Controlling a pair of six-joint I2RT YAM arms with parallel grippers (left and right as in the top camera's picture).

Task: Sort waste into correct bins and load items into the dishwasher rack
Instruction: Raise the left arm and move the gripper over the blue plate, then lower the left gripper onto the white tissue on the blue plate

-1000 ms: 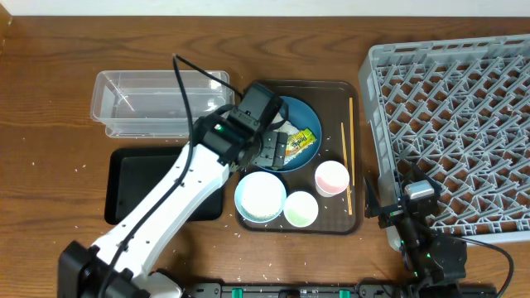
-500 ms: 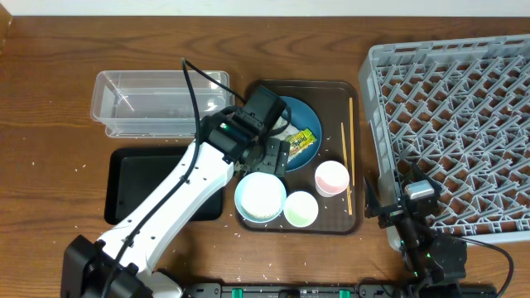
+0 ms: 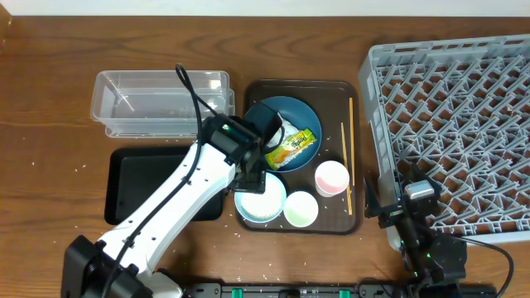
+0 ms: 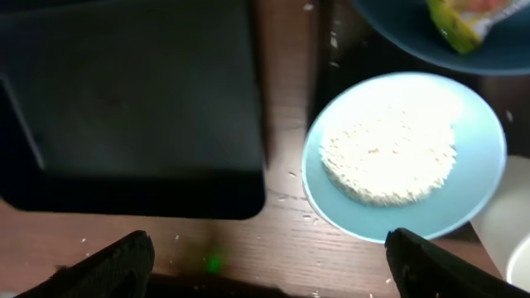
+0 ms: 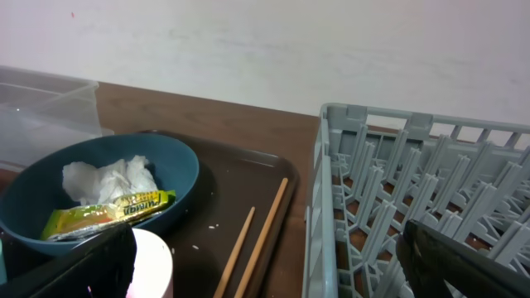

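At the left of the overhead view you had the clear tub [image 3: 161,103] in the upper position and the black tub [image 3: 137,190] directly below it, close together; no waste could be made out in either. A few loose rice grains [image 4: 291,174] lay on the wood between the black tub and the tray.

Your left gripper [image 4: 267,261] hung over the near left part of the brown tray [image 3: 258,85], above a light blue bowl [image 3: 265,201] that held a flat, pale mound of rice [image 4: 387,157]. Its jaws stood wide apart and gripped nothing.

On the tray, the round blue plate [image 3: 305,117] sat at the upper left. It carried the crumpled white tissue [image 5: 108,180] and the yellow-green-orange wrapper [image 3: 291,147], the two touching. A white bowl [image 3: 301,209] stood just right of the rice bowl, and the small cup [image 3: 332,178] with its pinkish inside stood above and to the right of that. Two thin wooden chopsticks [image 3: 351,132] lay lengthwise along the tray's right edge.

Your right gripper [image 5: 265,261] was held up at the near left corner of the grey lattice rack [image 3: 464,108], jaws fully spread and empty. Nothing could be seen loaded in the rack.
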